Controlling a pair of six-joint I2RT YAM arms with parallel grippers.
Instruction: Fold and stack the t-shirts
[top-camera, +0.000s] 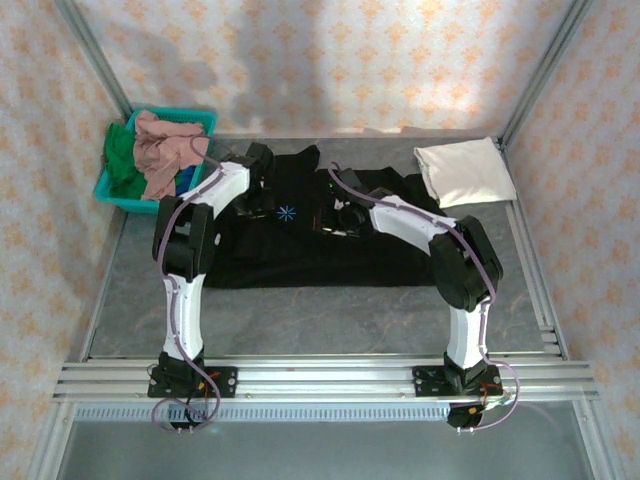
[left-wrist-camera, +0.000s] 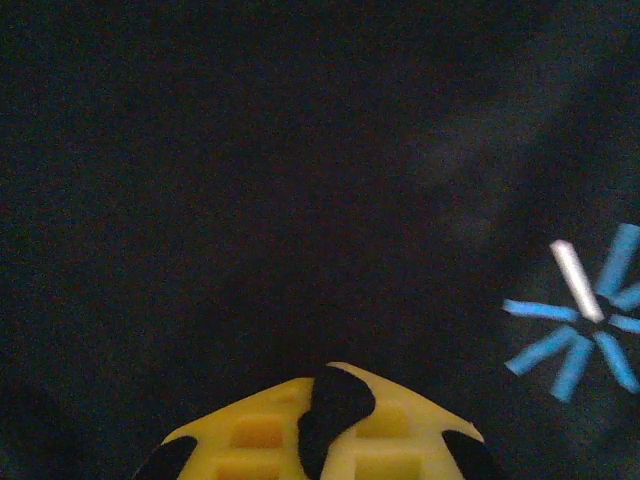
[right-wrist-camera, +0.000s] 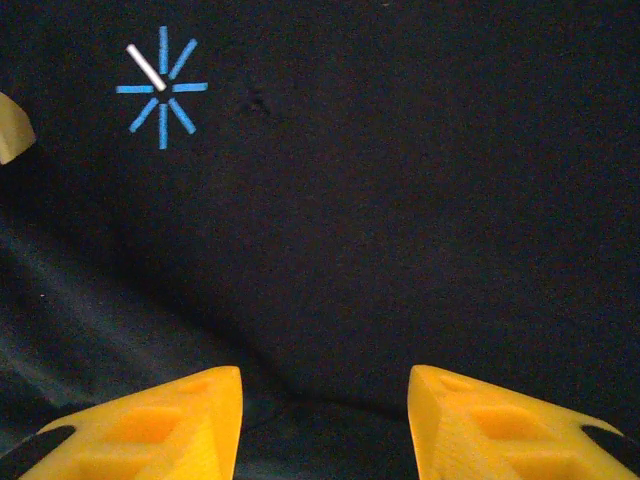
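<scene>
Black t-shirt (top-camera: 300, 255) spread mid tabletop (top-camera: 330, 315), middle partly hidden under both arms. Logo (right-wrist-camera: 161, 88): blue starburst, one white stroke, no text. Left hand (left-wrist-camera: 330, 385) clenched, low over black cloth; can't tell if cloth is pinched. Right hand (right-wrist-camera: 325, 375) released, fingers apart above the shirt. Cream-white t-shirt (top-camera: 465, 170) folded far right; other t-shirts (top-camera: 160, 150) heaped in teal basket (top-camera: 112, 195).

No actual words, brands or numbers are being shown anywhere, tbh. Only a small blue starburst sign (right-wrist-camera: 161, 88) with one white stroke is being displayed, printed on the black t-shirt (top-camera: 300, 260), slightly left of its middle.
</scene>
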